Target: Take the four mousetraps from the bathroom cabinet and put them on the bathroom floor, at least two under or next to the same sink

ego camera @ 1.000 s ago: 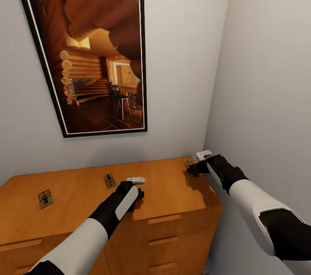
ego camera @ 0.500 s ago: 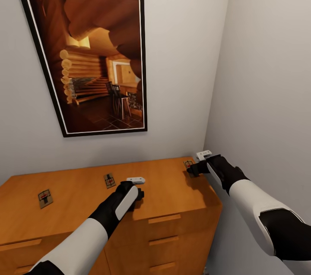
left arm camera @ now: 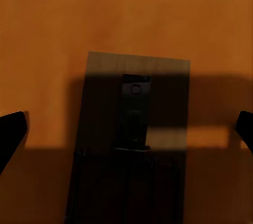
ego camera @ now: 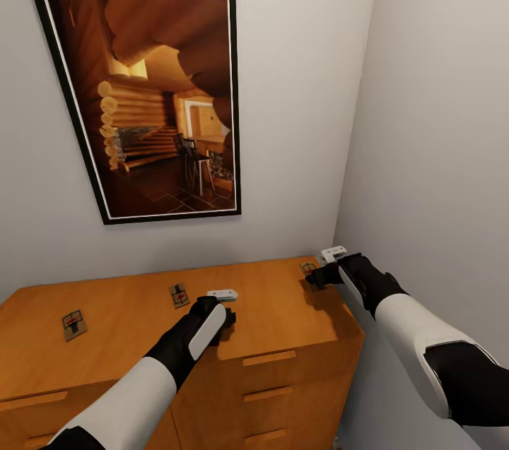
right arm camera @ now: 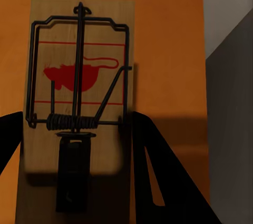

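On the cabinet (ego camera: 283, 309), the spread left claw (right arm camera: 74, 145) hovers over a trap (right arm camera: 79, 76), its long axis running along the fingers; the right (ego camera: 316, 275) sits nearer.

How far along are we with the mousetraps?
Nothing is placed yet. Two mousetraps lie untouched on the cabinet top. The left gripper is open over a third mousetrap, fingers well clear on both sides. The right gripper straddles the fourth mousetrap near the cabinet's corner, closed against its sides. All four must still be carried to the floor by the sink.
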